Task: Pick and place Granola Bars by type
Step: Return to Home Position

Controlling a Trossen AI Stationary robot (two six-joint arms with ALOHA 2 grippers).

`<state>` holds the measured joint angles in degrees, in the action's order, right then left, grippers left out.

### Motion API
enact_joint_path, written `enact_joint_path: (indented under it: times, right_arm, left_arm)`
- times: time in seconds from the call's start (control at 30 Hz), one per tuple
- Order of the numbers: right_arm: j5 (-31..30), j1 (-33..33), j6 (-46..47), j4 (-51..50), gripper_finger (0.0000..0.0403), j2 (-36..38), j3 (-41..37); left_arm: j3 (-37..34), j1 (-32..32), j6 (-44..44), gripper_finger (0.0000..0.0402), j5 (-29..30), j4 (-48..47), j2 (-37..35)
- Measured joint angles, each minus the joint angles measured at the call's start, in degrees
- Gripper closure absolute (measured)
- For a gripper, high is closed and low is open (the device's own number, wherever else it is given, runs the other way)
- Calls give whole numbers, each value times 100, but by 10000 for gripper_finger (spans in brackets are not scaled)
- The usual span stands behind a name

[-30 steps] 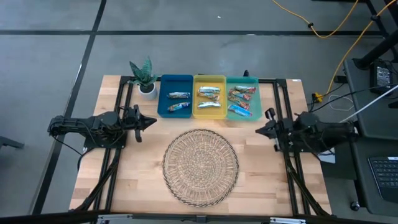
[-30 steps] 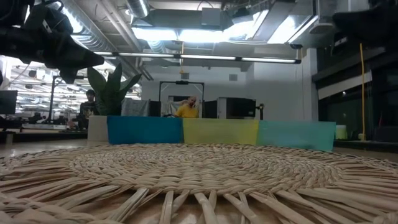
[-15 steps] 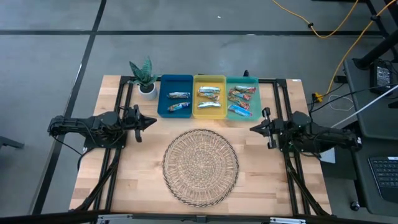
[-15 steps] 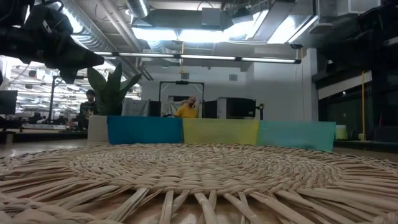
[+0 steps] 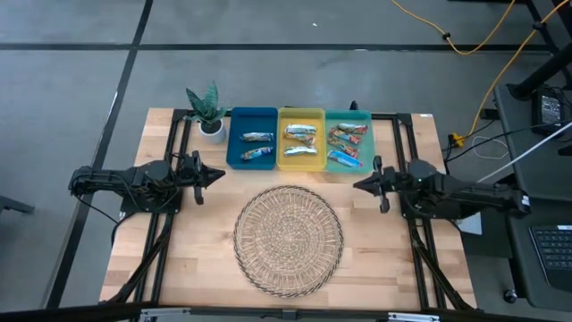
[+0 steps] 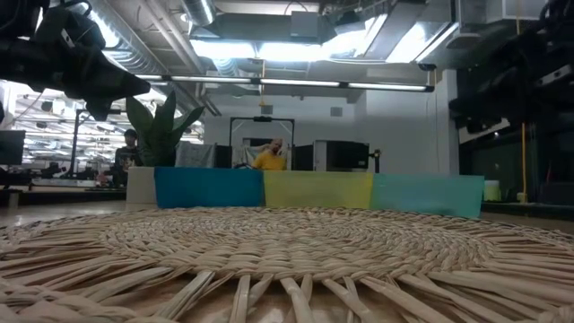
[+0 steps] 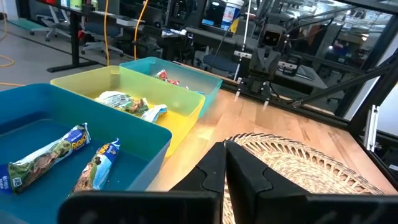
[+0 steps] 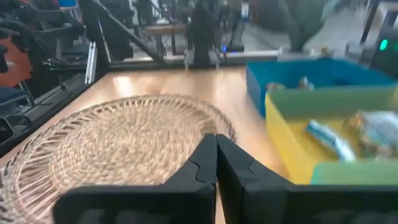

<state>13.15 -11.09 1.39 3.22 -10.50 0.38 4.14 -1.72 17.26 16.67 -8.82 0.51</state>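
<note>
At worktop's far edge, found all granola bars [image 5: 256,154] binned: 2 in blue bin [image 5: 252,111], approx. 3 in yellow bin [image 5: 301,110], several in green bin [image 5: 349,113]. Judged sorting done, homing step in hand; next called only for parking arms. Noted left end effector [image 5: 221,175] & right end effector [image 5: 357,185] pressed together, empty, flanking woven mat [image 5: 288,237].

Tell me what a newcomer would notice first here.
Three trays in a row at the far side stand out: the blue tray, yellow tray and green tray, each holding wrapped granola bars. In front lies a large round woven mat, with the left end effector and right end effector, both shut, hovering at its two sides.
</note>
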Motion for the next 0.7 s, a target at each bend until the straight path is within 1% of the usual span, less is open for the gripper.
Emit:
enact_joint_path:
  times: [0.1,0.2,0.3,0.43,0.53,0.6,0.7]
  right_arm:
    - [8,0,241,9,398,-203,0]
    - [70,0,151,196,396,-213,0]
    - [-111,75,188,580,396,-210,0]
    - [-483,424,163,1044,397,-210,0]
    - [-579,870,289,1493,397,-203,0]
    - [-848,1254,191,1377,397,-205,0]
    - [-1715,1714,-145,829,397,-210,0]
  left_arm:
    - [0,0,0,394,0,0,0]
    - [0,0,0,396,0,0,0]
    - [0,0,0,398,0,0,0]
    - [0,0,0,396,0,0,0]
    - [0,0,1,393,0,0,0]
    - [0,0,0,394,0,0,0]
    - [0,0,0,396,-2,0,0]
